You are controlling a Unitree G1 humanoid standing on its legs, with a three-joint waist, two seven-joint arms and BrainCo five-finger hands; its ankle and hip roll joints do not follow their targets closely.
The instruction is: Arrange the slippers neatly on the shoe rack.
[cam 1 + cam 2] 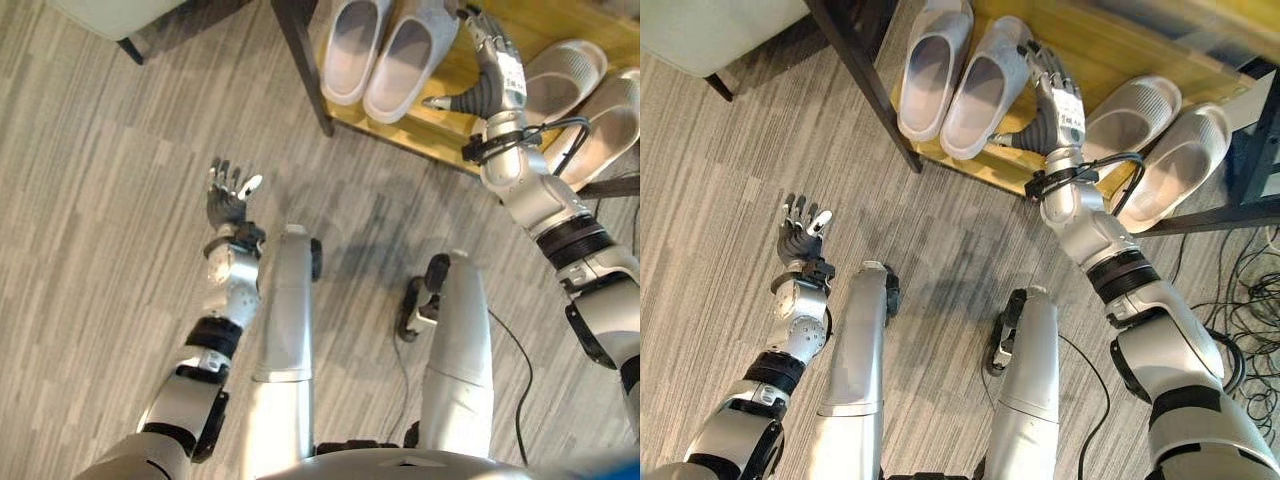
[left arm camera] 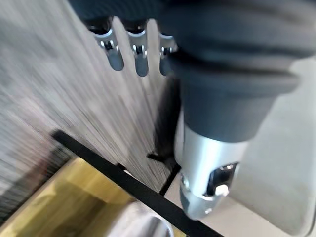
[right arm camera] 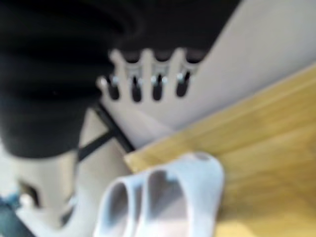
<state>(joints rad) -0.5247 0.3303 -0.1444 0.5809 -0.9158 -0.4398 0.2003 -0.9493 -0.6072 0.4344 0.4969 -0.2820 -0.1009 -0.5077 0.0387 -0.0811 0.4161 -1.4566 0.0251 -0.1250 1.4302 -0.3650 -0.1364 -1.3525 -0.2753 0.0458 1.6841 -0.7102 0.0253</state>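
Slippers: two pairs lay on the wooden shelf [image 1: 1110,50] of the rack, a grey pair [image 1: 960,75] toward the robot's left and a paler ribbed pair [image 1: 1160,150] toward its right.
Grey pair: side by side and touching, long axes running front to back across the shelf, heels near the front edge (it looked tidy already).
Ribbed pair: also side by side, but angled, with their heels hanging past the front edge of the shelf.
Right hand [image 1: 1052,95]: over the shelf in the gap between the pairs, just beside the nearer grey slipper, fingers straight and holding nothing, thumb pointed toward the grey pair.
Bearing: the ribbed pair lay to the robot's right of that hand, and I judged it the one wanting a push inward and a straighten.
Nearer arm: the right, by far.
Left hand [image 1: 228,195]: well apart from the rack, above the floor [image 1: 120,200], fingers spread and empty.
Frame: a dark post [image 1: 865,80] stood left of the grey pair.
Hard to tell: whether the right hand touched the grey slipper; the ribbed slippers' outer ends ran behind a dark bar [image 1: 1252,130].
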